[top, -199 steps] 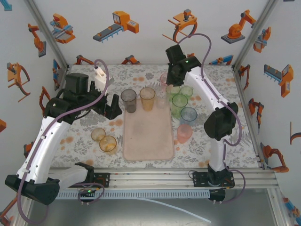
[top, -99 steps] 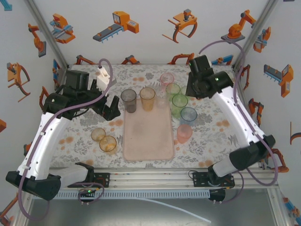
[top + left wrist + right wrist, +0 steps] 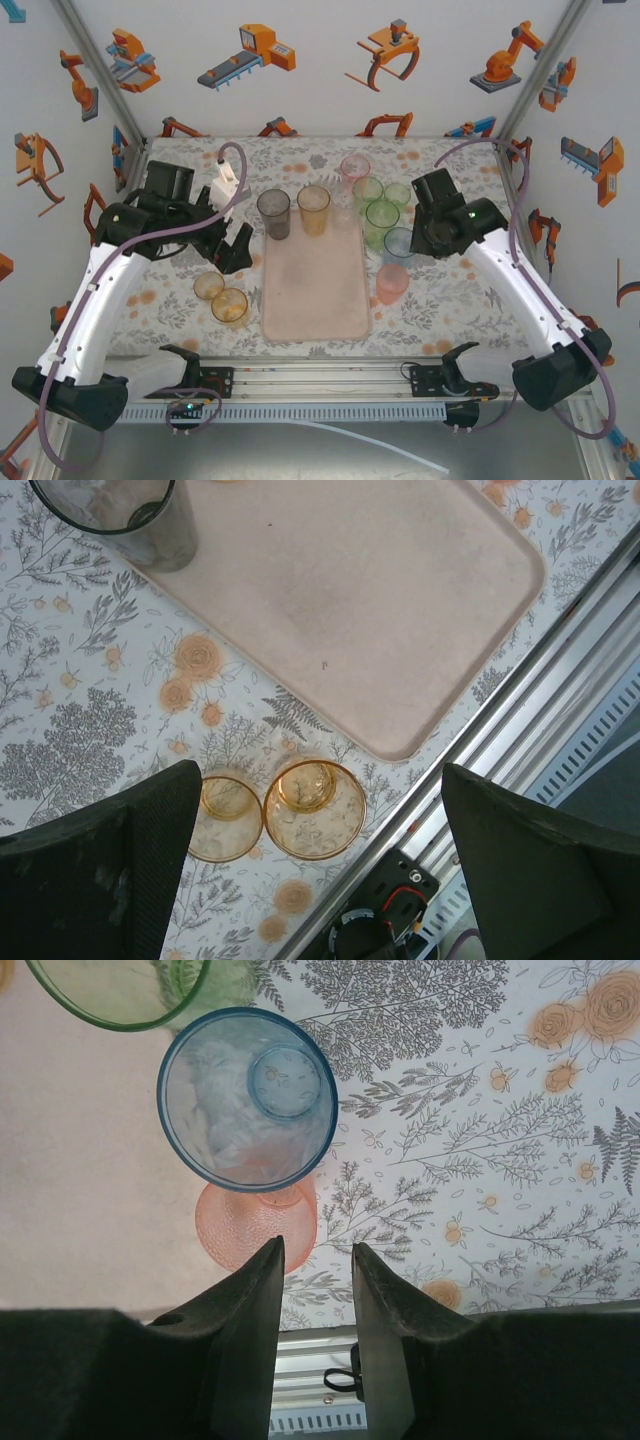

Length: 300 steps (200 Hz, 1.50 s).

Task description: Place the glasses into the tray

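A smoky-grey plastic tumbler (image 3: 273, 213) stands at the flat pale-pink plastic tray (image 3: 315, 295)'s far end, an amber tumbler just right of it. Left of the tray, left gripper (image 3: 320, 780) gapes wide, empty; right gripper (image 3: 317, 1252), narrowly parted, holds nothing.

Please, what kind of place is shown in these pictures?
Most likely a robot test cell in a laboratory, not a home. The left arm and right arm are mounted at an aluminium rail, frame posts enclose the floral tablecloth, and the walls carry robot-arm pictures.

Flower-patterned table (image 3: 440, 300) with pink tray (image 3: 315, 290), two amber tumblers (image 3: 229, 306) left, coloured tumblers (image 3: 382, 214) right.
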Tool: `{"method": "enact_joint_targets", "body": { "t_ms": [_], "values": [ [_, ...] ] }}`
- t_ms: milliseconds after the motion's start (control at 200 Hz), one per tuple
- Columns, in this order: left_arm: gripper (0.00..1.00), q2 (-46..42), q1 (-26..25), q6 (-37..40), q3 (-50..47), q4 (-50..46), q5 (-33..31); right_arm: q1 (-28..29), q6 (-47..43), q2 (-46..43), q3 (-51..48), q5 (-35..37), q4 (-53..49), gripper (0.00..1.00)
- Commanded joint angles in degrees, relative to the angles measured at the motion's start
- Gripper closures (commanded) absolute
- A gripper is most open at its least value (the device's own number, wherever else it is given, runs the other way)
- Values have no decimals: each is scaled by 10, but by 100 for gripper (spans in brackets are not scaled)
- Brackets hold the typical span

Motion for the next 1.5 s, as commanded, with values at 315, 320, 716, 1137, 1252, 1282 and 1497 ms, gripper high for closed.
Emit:
{"method": "enact_joint_targets", "body": {
  "t_ms": [315, 320, 716, 1137, 1252, 1282, 1497],
  "values": [
    [3, -20, -5, -7, -15, 5, 20, -15, 6, 29, -12, 12, 39, 63],
    [3, -21, -5, -7, -15, 5, 20, -16, 6, 29, -13, 11, 39, 63],
    [3, -18, -9, -20, -17, 11, 23, -50, -10, 42, -25, -24, 63, 63],
    [3, -17, -9, -22, -22, 15, 22, -60, -16, 50, -32, -37, 68, 63],
    [3, -17, -9, -22, -22, 15, 21, -62, -15, 54, -38, -36, 71, 63],
    [3, -18, -9, -22, -23, 15, 21, -63, -15, 55, -40, -36, 72, 63],
    [3, -24, -8, -23, -34, 18, 22, -72, -18, 69, -45, -42, 88, 63]
  ]
}}
